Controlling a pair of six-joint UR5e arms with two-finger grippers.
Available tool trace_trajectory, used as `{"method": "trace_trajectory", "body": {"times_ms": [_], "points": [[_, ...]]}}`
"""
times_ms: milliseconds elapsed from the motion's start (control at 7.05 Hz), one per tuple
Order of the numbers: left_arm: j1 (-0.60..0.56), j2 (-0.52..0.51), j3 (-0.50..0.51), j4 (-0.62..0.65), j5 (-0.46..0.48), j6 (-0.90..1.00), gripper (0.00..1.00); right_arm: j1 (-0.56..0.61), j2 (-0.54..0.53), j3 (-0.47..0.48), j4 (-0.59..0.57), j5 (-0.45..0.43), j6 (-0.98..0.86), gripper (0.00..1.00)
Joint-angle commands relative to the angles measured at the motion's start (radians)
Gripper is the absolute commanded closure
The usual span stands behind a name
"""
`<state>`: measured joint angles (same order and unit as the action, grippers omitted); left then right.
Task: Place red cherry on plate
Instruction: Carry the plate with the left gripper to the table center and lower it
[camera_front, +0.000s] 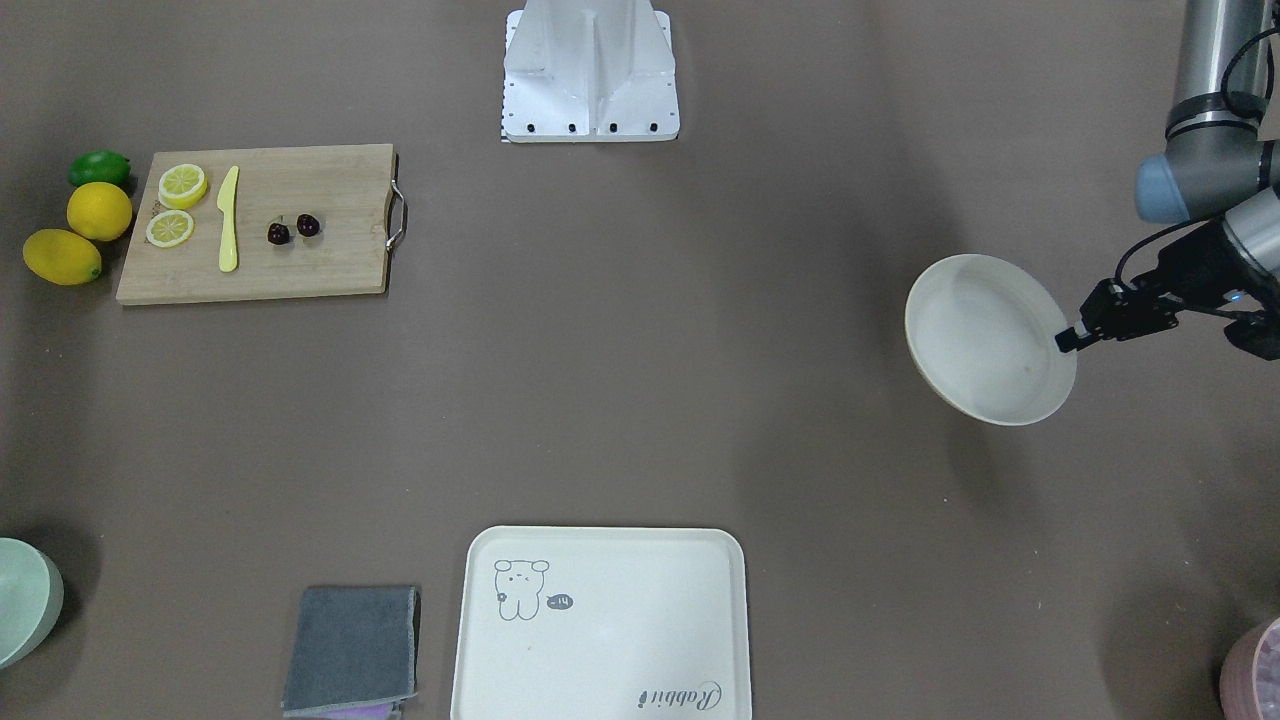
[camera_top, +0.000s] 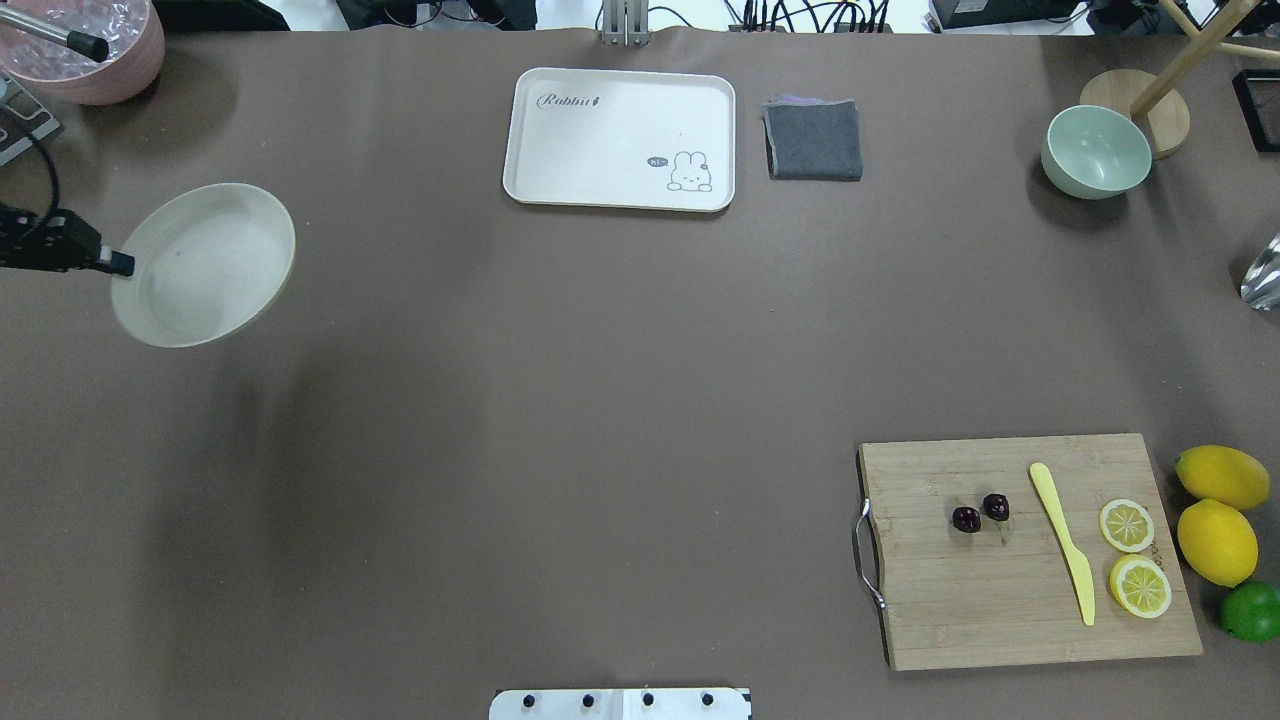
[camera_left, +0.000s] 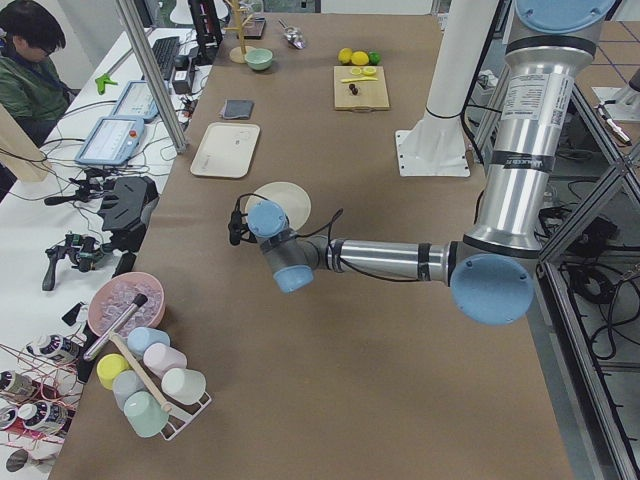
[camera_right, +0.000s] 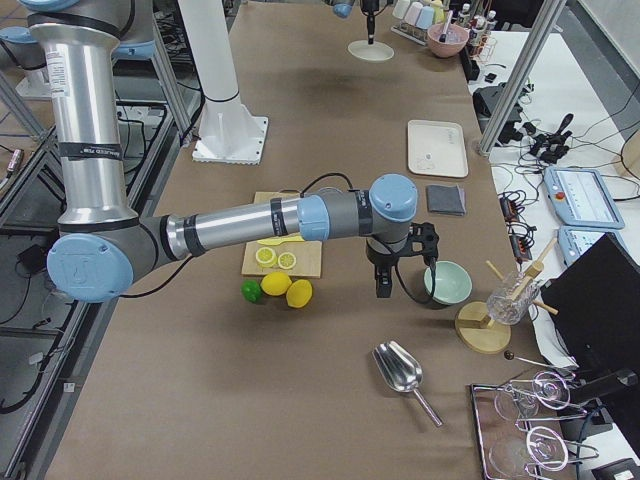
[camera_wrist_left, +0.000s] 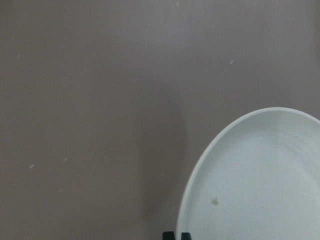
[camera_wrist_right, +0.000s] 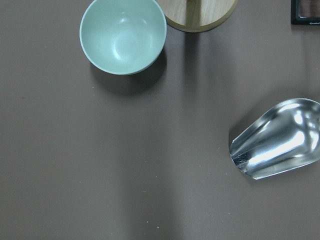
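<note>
Left jaws clamping on rim of round cream-white plate (camera_front: 985, 340), holding it tilted, looking lifted off brown bench (camera_front: 640, 400), maybe for carrying nearer. Tiny dark red cherry pair (camera_front: 293, 229) lying on wooden cutting board (camera_front: 330, 260), far across. Right jaws hanging near pale green bowl (camera_right: 447, 282); wide apart.

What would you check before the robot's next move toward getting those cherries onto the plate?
1. Plate held: ok, left jaws pinch its rim; it looks lifted and tilted.
2. Plate empty: ok.
3. Red cherry free to grab: ok, lying loose on the cutting board.
4. Knife clear of the cherry: ok, beside it, not touching.
5. Right jaws open: ok, wide apart, near the green bowl.
</note>
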<state>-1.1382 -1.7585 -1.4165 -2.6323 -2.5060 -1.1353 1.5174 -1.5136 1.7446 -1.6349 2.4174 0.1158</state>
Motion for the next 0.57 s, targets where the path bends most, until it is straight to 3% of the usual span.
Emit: {"method": "trace_trajectory", "body": {"times_ms": [0, 426], "points": [[0.191, -0.151, -0.048, 0.056, 0.204, -0.214, 1.0, -0.013, 0.0, 0.0, 0.01, -0.004, 0.002, 0.0], [0.448, -0.29, -0.293, 0.532, 0.497, -0.253, 1.0, -0.02, 0.006, 0.0, 0.01, -0.006, 0.005, 0.0]]}}
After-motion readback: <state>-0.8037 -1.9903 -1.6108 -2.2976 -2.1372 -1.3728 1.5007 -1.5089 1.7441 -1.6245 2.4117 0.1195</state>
